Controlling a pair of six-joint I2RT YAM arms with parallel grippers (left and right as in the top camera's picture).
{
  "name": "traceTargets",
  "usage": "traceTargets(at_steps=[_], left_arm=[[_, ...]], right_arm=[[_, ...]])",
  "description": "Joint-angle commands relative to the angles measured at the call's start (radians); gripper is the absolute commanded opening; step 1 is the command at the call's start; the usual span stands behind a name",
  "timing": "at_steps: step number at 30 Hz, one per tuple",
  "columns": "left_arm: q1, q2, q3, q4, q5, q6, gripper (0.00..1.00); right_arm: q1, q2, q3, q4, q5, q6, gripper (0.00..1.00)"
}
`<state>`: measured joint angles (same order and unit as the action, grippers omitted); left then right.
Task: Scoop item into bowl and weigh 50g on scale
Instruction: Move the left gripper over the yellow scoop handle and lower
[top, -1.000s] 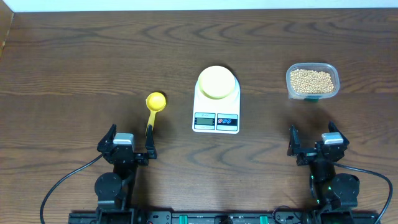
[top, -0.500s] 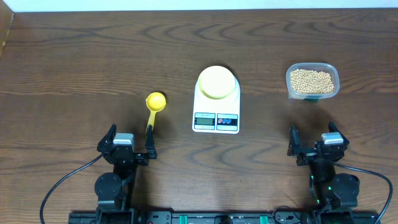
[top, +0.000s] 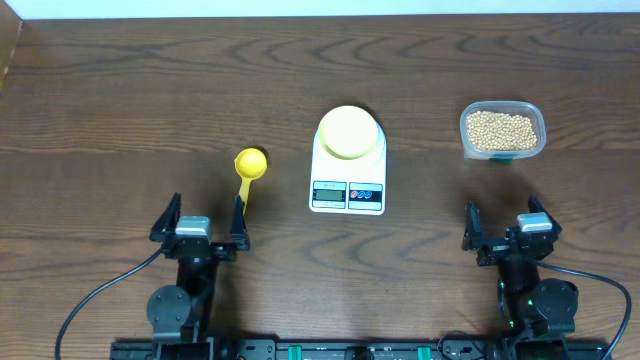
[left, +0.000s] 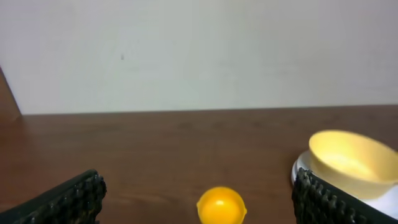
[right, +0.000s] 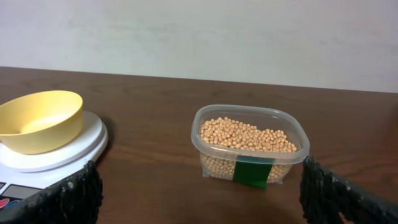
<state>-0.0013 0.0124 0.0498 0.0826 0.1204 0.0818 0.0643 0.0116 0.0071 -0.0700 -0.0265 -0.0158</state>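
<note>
One green label (right: 253, 172) sits on the clear tub (right: 251, 109) of beans (right: 245, 135).

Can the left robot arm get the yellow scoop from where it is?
Probably yes. The left gripper is open, and the yellow scoop lies just ahead, its handle by one finger, with nothing between them.

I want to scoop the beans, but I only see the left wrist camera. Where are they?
Observer: The soybeans fill a clear plastic tub on the right side of the table, beyond the scale.
Operator: Does that yellow round thing have a handle?
Observer: Yes, the scoop has a long handle running back toward your left claw.
Operator: What's the other claw doing?
Observer: The right claw is open and empty, on the near side of the tub.
</note>
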Motion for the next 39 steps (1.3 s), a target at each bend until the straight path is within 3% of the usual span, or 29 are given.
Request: traceTargets(at_steps=[1, 11, 24, 27, 39], left_arm=[[-0.002, -0.001, 0.082, 0.009, -0.010, -0.002, 0.98], [-0.002, 0.152, 0.248, 0.010, -0.010, -0.002, 0.98], [-0.002, 0.682, 0.623, -0.085, -0.008, -0.002, 0.98], [-0.002, 0.800, 0.729, -0.172, -0.008, -0.001, 0.98], [0.043, 1.286, 1.217, -0.784, 0.011, -0.002, 0.98]], right_arm=[[-0.002, -0.006, -0.002, -0.004, 0.001, -0.016, 0.99], [-0.002, -0.006, -0.002, -0.004, 0.001, -0.015, 0.99], [-0.002, -0.006, -0.002, -0.004, 0.001, -0.016, 0.99], [-0.002, -0.006, -0.002, -0.004, 0.001, -0.016, 0.99], [-0.002, -0.006, -0.002, -0.004, 0.001, -0.015, 0.99]])
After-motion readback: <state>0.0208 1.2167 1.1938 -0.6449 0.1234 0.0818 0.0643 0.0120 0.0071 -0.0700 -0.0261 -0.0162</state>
